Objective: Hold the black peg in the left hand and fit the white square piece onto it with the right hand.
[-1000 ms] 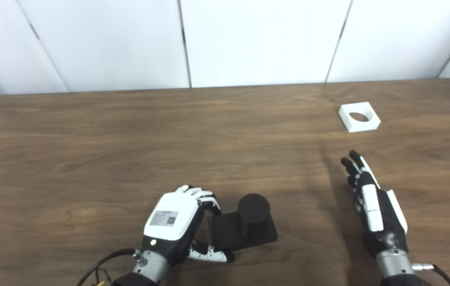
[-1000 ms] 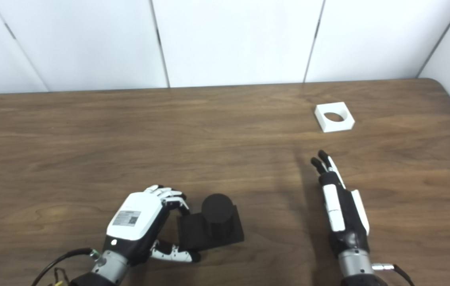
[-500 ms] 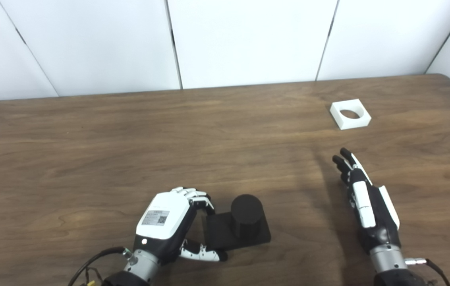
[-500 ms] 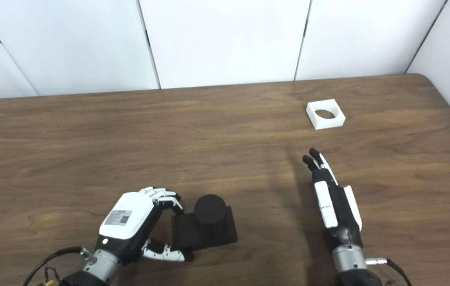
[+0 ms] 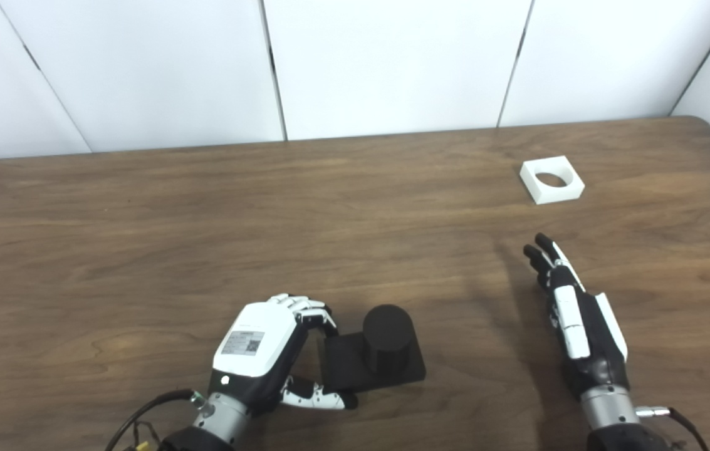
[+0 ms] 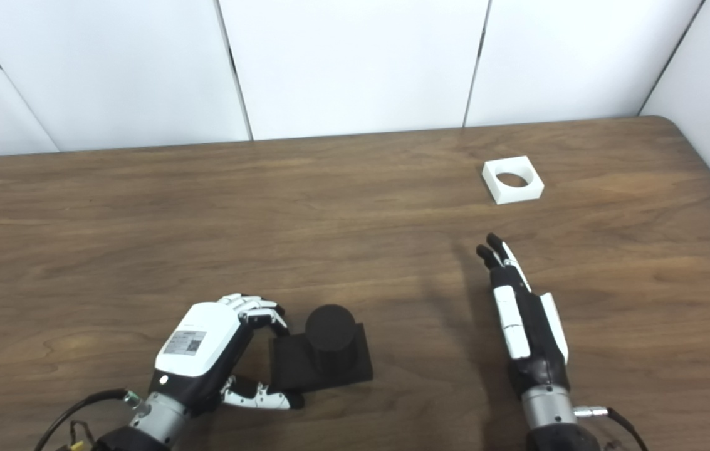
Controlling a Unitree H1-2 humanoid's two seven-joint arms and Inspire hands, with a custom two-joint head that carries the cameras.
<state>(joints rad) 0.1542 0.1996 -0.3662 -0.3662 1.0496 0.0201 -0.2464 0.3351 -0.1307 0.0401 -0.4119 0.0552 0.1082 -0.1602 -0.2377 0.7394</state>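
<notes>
I see the black peg standing upright on its square black base near the front edge of the table, a little left of the middle. My left hand is at the base's left side: its curled fingers reach to the base's far-left corner and the thumb lies along the near-left corner, so the base sits pinched between them. I read that as a grasp on the peg's base, though the base rests flat on the wood and the round post itself is not touched.

My right hand is over the front right part of the table, well apart from the peg, with bare wood between them. It is turned on edge, fingers stretched straight and pointing toward the far edge, close together and holding nothing; it is released.

The white square piece lies flat near the far right corner of the table, its round hole facing up. It sits beyond the right hand's fingertips and slightly to their right, clearly apart from them, with a stretch of table between. It is far from the peg, diagonally across the right half of the table.

A cable trails from the left wrist at the front edge.
</notes>
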